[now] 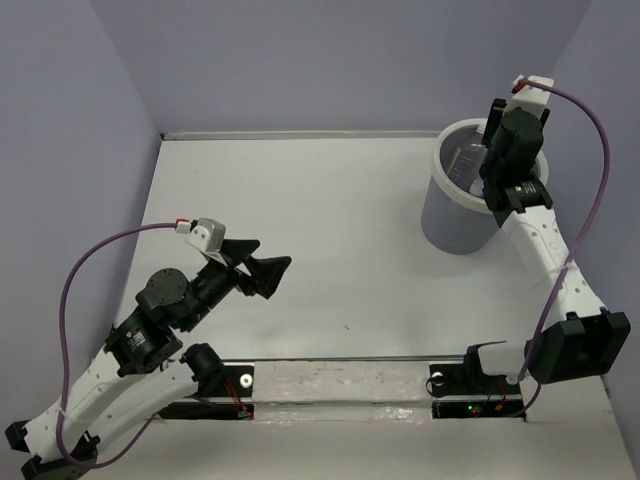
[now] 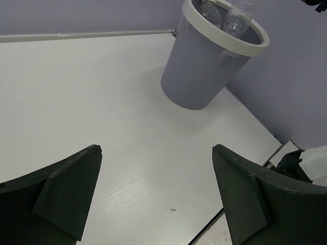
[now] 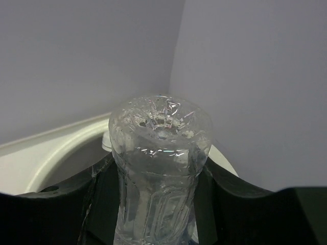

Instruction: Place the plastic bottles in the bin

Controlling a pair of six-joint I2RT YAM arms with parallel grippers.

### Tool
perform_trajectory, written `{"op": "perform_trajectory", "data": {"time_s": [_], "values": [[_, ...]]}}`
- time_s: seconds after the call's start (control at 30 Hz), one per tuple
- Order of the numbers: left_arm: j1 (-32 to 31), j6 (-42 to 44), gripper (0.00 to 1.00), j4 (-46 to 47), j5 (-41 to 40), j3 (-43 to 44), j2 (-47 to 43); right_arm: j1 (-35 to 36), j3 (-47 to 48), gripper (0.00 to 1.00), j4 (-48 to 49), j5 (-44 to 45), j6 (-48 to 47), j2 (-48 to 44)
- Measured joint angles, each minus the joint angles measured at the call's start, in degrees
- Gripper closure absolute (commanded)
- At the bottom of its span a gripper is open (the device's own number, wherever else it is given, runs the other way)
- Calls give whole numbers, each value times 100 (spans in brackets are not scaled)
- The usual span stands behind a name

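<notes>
Clear thin plastic looks light, squashy and a bit slippery, so you hold the bottle [image 3: 161,132] gently round its sides, with your right gripper [image 3: 158,173] squeezed on it over the bin [image 1: 445,225], while your left gripper [image 2: 156,194] hangs wide apart and empty above the table [image 1: 330,220].

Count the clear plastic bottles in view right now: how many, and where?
2. One crinkled clear plastic bottle is clamped in the right gripper over the round grey bin with the white rim; another clear bottle sits inside it. More may be hidden deeper.
</notes>
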Motion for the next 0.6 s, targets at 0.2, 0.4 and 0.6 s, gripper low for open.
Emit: {"op": "perform_trajectory", "data": {"time_s": [0.2, 0.4, 0.6], "values": [[0, 24, 1, -81, -13, 0, -44, -179, -354, 57, -133, -223, 365, 39], [0, 28, 1, -164, -15, 0, -42, -188, -647, 25, -262, -444, 817, 0], [0, 28, 1, -197, -94, 0, -35, -210, -647, 0, -424, -439, 966, 0]]}}
